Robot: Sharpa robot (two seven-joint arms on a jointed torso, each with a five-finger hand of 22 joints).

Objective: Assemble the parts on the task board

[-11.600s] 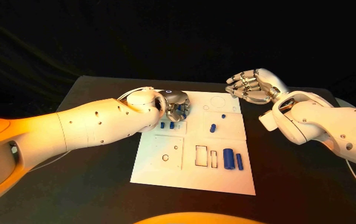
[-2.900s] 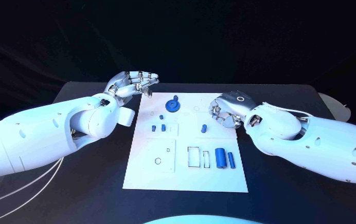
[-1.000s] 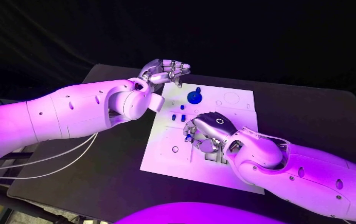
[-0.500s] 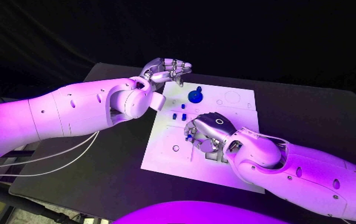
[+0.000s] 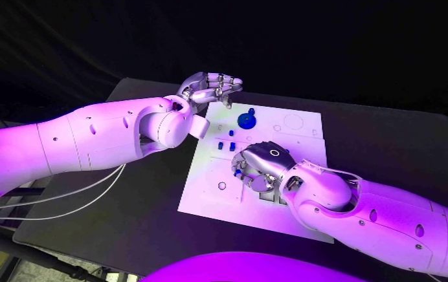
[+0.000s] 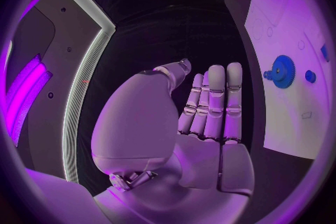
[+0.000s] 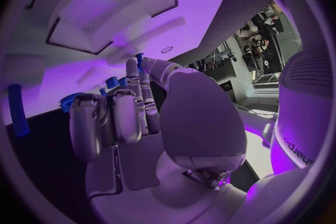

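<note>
Lettering shows on the white casing at the edge of the right wrist view, but it is cut off and cannot be read with confidence.

The task board (image 5: 289, 138) lies in the middle of the black table (image 5: 122, 211). A blue gear (image 5: 245, 122) stands near its far edge, with a small blue peg beside it; the left wrist view shows the same gear (image 6: 283, 71) and a blue dot next to it. Two short blue pegs (image 5: 226, 145) stand in a row just behind the right hand.

The left hand (image 5: 211, 90) is raised over the board's far left corner, apart from it. In its wrist view the left hand (image 6: 207, 117) has its fingers straight and side by side with the thumb out to the side, holding nothing.

The right hand (image 5: 259, 165) reaches across the board's middle, palm down, fingers bent towards the surface. In the wrist view the right hand (image 7: 133, 117) has some fingers curled in and others stretched towards small blue parts (image 7: 115, 82) by the fingertips. Whether it grips one I cannot tell; the hand hides the board beneath it. A long blue part (image 7: 18, 109) lies off to one side.
</note>
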